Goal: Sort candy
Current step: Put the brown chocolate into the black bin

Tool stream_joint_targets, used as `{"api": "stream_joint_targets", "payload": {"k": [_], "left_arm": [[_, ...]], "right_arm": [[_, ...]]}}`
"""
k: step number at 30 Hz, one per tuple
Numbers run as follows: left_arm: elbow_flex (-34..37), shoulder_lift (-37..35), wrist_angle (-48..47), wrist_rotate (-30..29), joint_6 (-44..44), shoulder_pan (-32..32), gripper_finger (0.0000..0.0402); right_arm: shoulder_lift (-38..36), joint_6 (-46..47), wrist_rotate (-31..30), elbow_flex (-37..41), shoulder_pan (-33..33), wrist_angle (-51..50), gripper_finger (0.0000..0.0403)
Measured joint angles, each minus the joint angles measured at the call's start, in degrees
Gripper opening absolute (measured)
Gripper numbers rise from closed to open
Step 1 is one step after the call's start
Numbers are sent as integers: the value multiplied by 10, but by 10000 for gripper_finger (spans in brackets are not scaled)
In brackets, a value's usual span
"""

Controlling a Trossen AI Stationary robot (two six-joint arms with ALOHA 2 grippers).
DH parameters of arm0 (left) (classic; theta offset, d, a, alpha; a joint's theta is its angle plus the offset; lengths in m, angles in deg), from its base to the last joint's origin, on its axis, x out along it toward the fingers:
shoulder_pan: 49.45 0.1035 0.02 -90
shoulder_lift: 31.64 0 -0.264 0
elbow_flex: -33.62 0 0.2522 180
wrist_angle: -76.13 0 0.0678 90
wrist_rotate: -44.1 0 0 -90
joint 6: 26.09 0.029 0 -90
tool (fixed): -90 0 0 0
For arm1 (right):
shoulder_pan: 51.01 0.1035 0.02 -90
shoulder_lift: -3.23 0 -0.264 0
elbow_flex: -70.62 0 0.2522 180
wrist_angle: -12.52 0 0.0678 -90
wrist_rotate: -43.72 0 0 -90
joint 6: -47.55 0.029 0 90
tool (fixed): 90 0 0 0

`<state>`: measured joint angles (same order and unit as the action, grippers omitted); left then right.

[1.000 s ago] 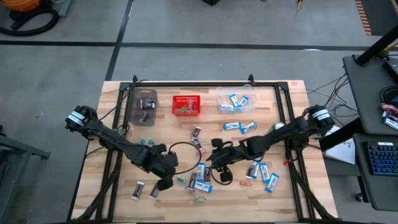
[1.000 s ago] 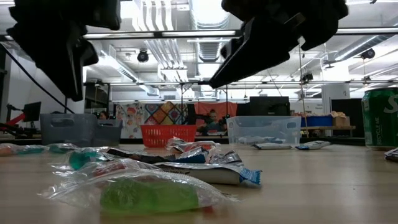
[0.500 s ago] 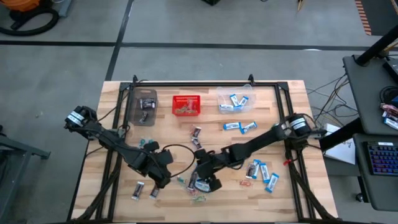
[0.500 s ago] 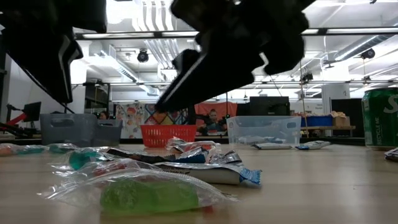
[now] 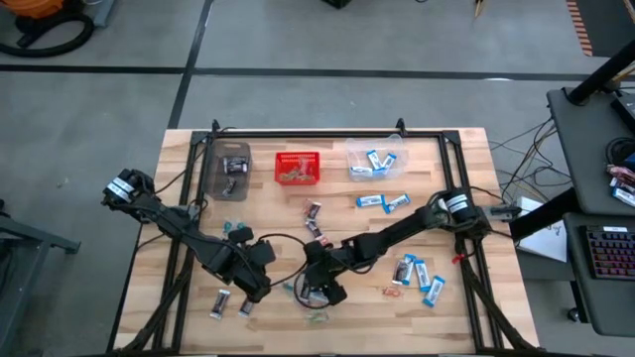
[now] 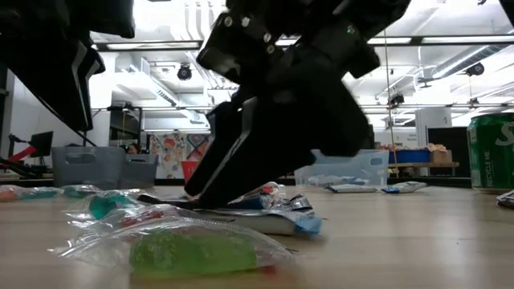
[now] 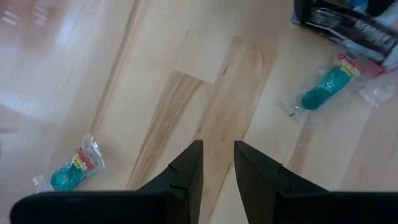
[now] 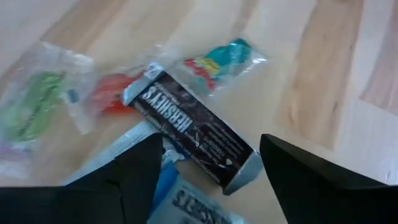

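Note:
The candy lies loose on the wooden table [image 5: 198, 213], most of it in a pile [image 5: 316, 295] near the front. My right gripper [image 5: 316, 288] is low over that pile and open wide. A dark brown bar [image 8: 193, 134] lies slantwise just ahead of its fingers, among a blue-and-white packet [image 8: 186, 202] and green [image 8: 30, 112], red [image 8: 109, 93] and teal [image 8: 217, 59] sweets. My left gripper [image 7: 217, 163] hovers left of the pile over bare wood. Its fingers stand a narrow gap apart with nothing between them, and teal sweets [image 7: 68, 171] [image 7: 326, 87] lie on either side.
A grey bin [image 5: 230, 167], a red mesh basket [image 5: 298, 167] and a clear bin [image 5: 375, 159] stand along the far edge. More blue packets [image 5: 417, 273] lie at the right, and two dark bars [image 5: 233, 304] at the front left. A green can [image 6: 491, 152] shows in the low view.
My right gripper has travelled toward the table's left edge and sunk down onto the candy pile near the front. The candy has stayed where it was.

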<state>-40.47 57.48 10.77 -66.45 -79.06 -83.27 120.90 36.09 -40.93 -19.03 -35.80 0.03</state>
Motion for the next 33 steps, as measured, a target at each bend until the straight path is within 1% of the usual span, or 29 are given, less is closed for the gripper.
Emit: {"api": "stream_joint_targets", "payload": {"k": [4,9,13,17,21,22,24,26,28,33], "left_arm": [[0,0,1,-2,3,0,73],[0,0,2,-26,7,0,73],[0,0,5,-32,11,0,73],[0,0,5,-56,13,0,73],[0,0,8,-66,14,0,73],[0,0,11,-69,15,0,73],[0,0,22,-77,22,0,73],[0,0,37,-82,45,0,73],[0,0,60,-87,90,0,73],[0,0,154,-129,258,1,73]], "right_arm": [[4,29,1,0,-14,2,241],[4,64,39,1,-36,-1,200],[4,77,44,1,-45,-7,154],[4,82,52,1,-49,-7,96],[3,84,57,1,-49,-5,36],[2,84,57,1,-48,-6,24],[-4,84,56,1,-49,-8,15],[-10,83,56,2,-49,-12,14],[-20,77,56,3,-49,-16,13],[-74,57,57,30,-49,-3,13]]}}
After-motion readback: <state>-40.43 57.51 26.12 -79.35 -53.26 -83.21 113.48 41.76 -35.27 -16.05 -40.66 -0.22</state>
